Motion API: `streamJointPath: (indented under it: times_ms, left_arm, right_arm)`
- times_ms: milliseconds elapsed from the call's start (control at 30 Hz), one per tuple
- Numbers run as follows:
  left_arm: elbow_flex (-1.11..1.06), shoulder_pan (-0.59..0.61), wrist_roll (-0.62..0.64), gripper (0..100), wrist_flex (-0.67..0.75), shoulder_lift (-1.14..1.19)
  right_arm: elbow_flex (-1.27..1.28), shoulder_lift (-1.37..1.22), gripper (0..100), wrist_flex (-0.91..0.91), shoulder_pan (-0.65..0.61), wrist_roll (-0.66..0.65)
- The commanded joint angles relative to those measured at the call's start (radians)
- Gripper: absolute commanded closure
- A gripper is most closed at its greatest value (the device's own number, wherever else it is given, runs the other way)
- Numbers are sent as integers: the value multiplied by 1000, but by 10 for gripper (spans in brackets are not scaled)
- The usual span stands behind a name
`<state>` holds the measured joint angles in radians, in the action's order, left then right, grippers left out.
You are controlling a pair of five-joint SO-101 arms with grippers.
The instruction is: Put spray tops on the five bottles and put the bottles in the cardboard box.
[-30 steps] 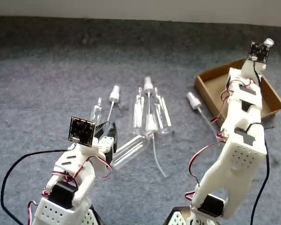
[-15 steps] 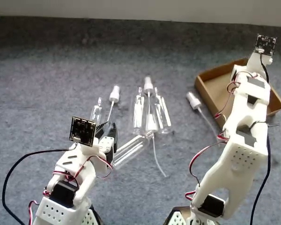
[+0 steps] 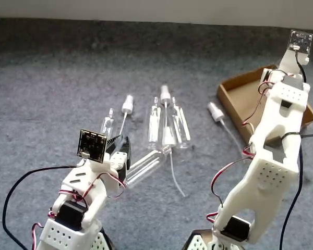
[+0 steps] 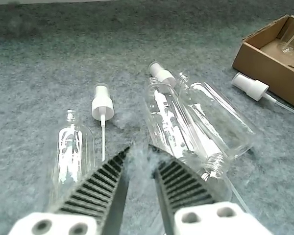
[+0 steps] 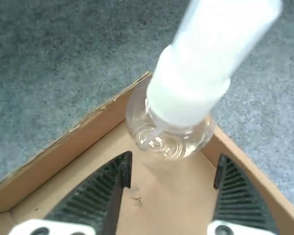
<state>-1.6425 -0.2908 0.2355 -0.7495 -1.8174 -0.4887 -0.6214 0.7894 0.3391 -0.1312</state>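
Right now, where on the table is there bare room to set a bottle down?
Bare carpet lies left of the small bottle and along the far edge. It is crowded at the bottle cluster ahead of the left gripper and at the cardboard box under the right arm.

Left arm [image 3: 88, 192] folded low, left hand [image 4: 139, 149] narrowly parted; right arm [image 3: 271, 156] stretched far forward, right hand [image 5: 172, 159] spread wide, pointing down.
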Motion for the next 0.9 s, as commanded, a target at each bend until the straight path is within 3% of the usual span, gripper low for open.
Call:
streamJointPath:
  times_ms: [0, 700, 867]
  left_arm:
    - [10, 10, -11, 993, 21, -12]
    - [16, 51, -11, 993, 20, -12]
    - [16, 51, -11, 993, 20, -12]
  right_arm:
    - [-133, 25, 767, 110, -13, -9]
    - [-891, 18, 767, 898, -96, -14]
    - [-1029, 16, 768, 978, -102, -12]
